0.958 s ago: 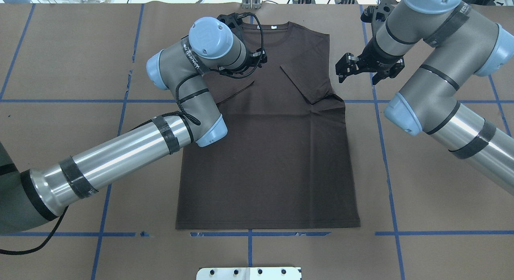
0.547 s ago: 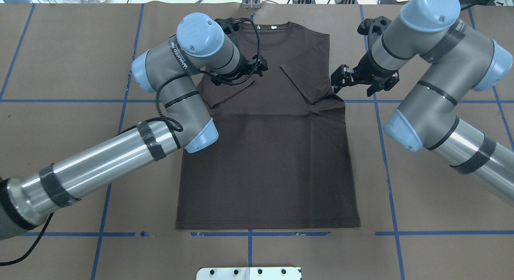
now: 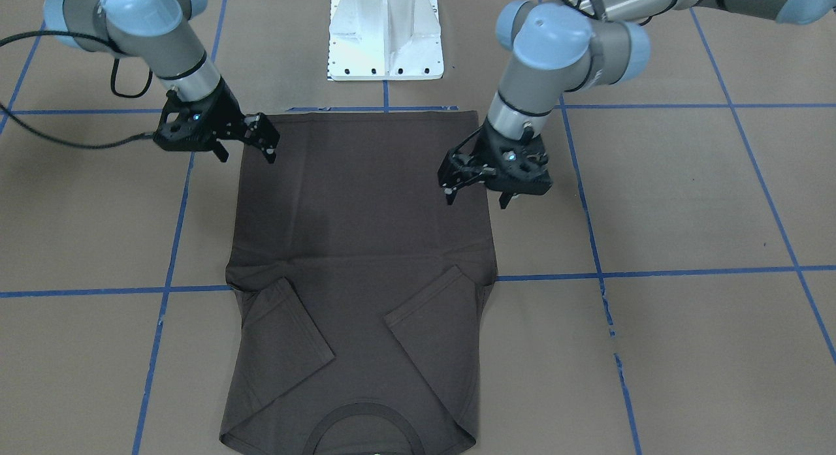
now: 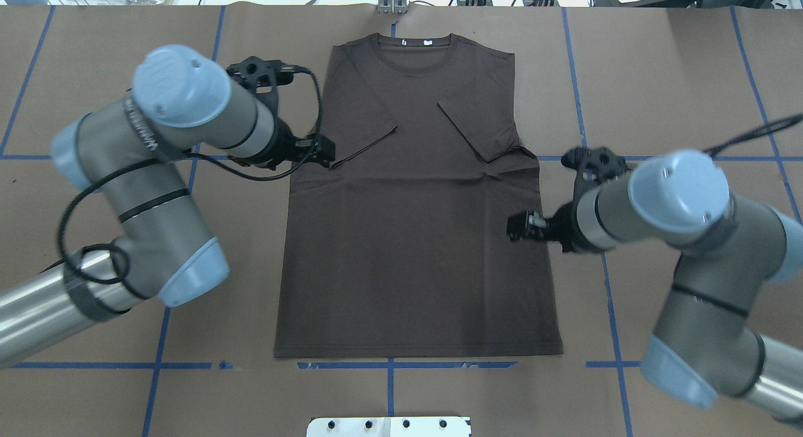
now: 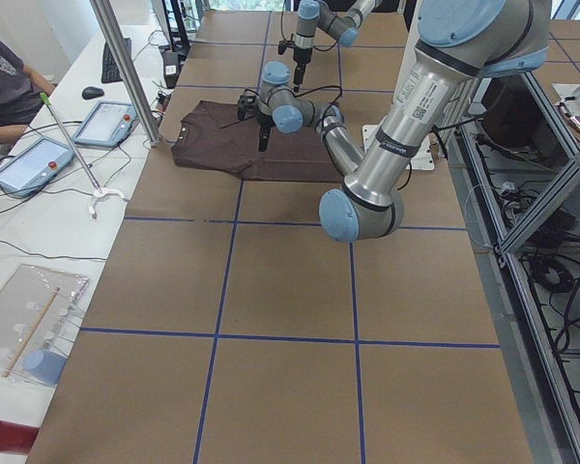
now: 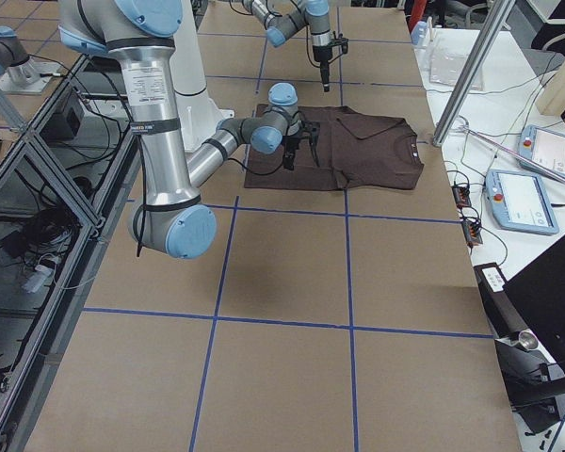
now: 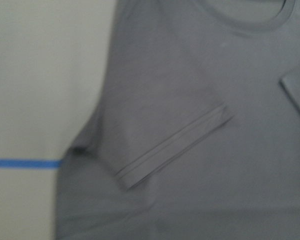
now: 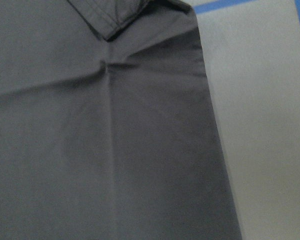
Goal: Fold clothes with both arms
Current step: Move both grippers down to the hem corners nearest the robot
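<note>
With left gripper (image 3: 477,195) and right gripper (image 3: 247,153) both spread and empty at unequal points along the T-shirt (image 4: 414,255), mismatched pinches could skew the next fold

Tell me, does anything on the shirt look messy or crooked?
Almost nothing. The shirt lies flat with both sleeves folded in. Only by the sleeve on the robot's right is the cloth wrinkled, and the shirt's side edge bulges out a little there.
</note>
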Tool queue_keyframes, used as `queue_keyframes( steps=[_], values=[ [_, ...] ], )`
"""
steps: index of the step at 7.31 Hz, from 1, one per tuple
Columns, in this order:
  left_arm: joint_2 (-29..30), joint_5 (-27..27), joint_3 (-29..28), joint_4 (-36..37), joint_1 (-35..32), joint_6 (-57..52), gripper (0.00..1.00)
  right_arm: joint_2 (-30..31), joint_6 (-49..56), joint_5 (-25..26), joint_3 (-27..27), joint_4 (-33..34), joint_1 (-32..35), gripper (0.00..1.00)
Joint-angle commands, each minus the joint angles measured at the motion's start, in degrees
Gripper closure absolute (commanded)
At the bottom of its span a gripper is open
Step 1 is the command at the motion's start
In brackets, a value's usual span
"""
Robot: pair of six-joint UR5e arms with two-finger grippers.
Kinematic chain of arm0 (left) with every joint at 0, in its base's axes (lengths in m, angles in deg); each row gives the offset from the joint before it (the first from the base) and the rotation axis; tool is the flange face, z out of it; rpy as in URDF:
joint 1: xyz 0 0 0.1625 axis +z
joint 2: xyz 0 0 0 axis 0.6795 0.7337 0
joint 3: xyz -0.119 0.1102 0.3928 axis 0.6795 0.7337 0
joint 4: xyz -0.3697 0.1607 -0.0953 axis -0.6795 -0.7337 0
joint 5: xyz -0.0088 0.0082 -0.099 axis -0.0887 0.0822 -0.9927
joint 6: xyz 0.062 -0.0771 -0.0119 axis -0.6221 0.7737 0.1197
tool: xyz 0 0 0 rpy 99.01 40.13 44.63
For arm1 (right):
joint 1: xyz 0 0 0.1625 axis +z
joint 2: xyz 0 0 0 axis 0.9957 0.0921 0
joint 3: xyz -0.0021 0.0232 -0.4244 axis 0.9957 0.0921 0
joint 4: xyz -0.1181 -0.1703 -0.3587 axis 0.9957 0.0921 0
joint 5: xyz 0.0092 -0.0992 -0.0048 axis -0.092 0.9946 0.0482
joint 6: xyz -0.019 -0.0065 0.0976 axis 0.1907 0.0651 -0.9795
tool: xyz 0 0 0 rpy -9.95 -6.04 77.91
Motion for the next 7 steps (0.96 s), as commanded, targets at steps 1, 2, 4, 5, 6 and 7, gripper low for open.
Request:
queue_keyframes(
  steps=[1,2,4,5,6,7],
  values=[
    [-2.81,0.18,3.98,0.56,-0.03,-0.61,0.00,14.64,-5.76,9.68,-4.42,-12.10,-11.07,0.01],
    [-2.81,0.36,4.60,0.47,-0.03,-0.43,0.00,17.76,-7.85,11.03,-2.77,-16.88,-12.59,0.00],
    [-2.37,0.54,4.69,0.47,0.23,-0.17,0.00,15.17,-8.67,11.57,0.66,-16.85,-14.79,0.01],
    [-2.46,0.62,4.69,0.47,0.24,-0.17,0.00,14.02,-8.67,12.35,1.02,-16.49,-15.67,0.01],
    [-2.63,0.54,4.69,0.47,0.24,-0.17,0.00,12.97,-8.67,12.71,0.77,-13.53,-16.03,0.01],
    [-2.81,0.54,4.60,0.38,0.15,-0.34,0.00,9.56,-8.67,12.80,0.41,-7.67,-15.94,0.01]
  ],
)
